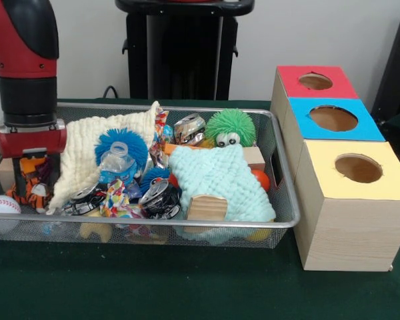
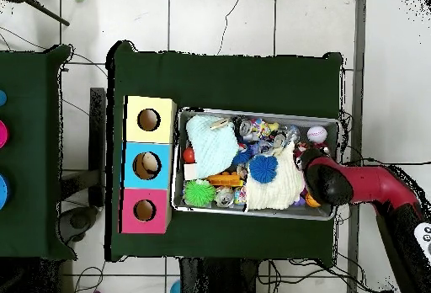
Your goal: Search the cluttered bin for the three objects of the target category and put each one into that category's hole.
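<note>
Red-black arm (image 1: 27,73) vertical, wrist tilted a little off straight down; pincer (image 1: 35,175) low, fingers open.

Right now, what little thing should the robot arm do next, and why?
Probably lower a little and close the fingers on the tiger toy. The gripper is down in the end of the bin farthest from the boxes, right over the orange striped tiger toy. The fingers are still open, so it needs to grip the toy before it heads for the hole in the red box.

Even, soft indoor light, faint shadows under the bin (image 1: 280,223); overhead view seems slightly hazier.
</note>
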